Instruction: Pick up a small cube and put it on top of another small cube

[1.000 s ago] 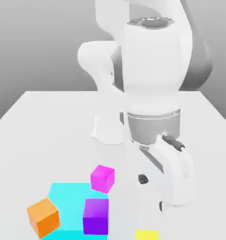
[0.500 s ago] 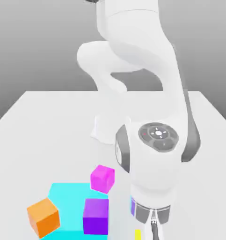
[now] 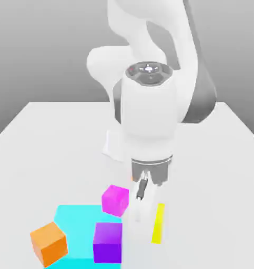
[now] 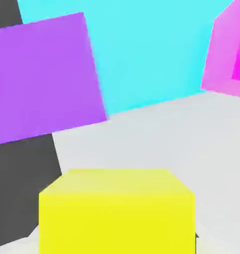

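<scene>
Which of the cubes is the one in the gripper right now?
The yellow cube: it sits between the gripper's fingers, while the others rest apart from it.

The robot arm (image 3: 149,107) has smooth white body with rounded parts, grey covers at its joints, a dark glossy round cap, and below it a grey metal-like ring.

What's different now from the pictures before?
The yellow cube was low down near the picture's bottom edge; now it's higher up in the exterior view, held by the gripper. The arm swung toward the exterior view's left, closer to the other cubes. The orange cube, purple cube, magenta cube and cyan square stayed put.
</scene>
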{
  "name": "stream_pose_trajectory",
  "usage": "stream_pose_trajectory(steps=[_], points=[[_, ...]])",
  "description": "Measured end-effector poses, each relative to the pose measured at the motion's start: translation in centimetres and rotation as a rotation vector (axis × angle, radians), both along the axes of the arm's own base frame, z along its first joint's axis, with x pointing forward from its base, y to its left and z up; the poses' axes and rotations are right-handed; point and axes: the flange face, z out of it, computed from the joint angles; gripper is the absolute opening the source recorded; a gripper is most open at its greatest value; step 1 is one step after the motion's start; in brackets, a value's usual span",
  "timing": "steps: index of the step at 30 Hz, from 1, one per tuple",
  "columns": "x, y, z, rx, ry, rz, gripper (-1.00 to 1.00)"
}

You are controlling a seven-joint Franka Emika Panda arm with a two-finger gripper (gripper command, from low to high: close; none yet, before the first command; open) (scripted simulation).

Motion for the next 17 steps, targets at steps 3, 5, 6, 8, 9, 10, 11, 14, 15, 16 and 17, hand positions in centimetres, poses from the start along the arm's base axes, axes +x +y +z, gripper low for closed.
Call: stream_pose_trajectory(steps=[3, 5, 6, 8, 9, 10, 11, 14, 15, 16, 17], points=[[-2.4, -1.7, 2.0, -0.004, 0.001, -0.087, -1.00], [-4.0, -2.4, 3.2, -0.013, 0.001, -0.140, -1.00], [-4.9, -2.9, 3.8, -0.019, 0.001, -0.168, -1.00], [-6.6, -3.8, 4.7, -0.034, 0.001, -0.226, -1.00], [-7.4, -4.2, 4.9, -0.042, 0.000, -0.252, -1.00], [-7.7, -4.4, 4.3, -0.046, 0.000, -0.266, -1.00], [-7.9, -4.5, 3.3, -0.048, 0.000, -0.273, -1.00], [-8.1, -4.6, -0.3, -0.049, 0.000, -0.278, -1.00], [-8.1, -4.6, -1.0, -0.048, 0.000, -0.278, 1.00], [-8.1, -4.6, -1.0, -0.048, 0.000, -0.278, 1.00], [-8.1, -4.6, -1.0, -0.048, 0.000, -0.278, 1.00]])
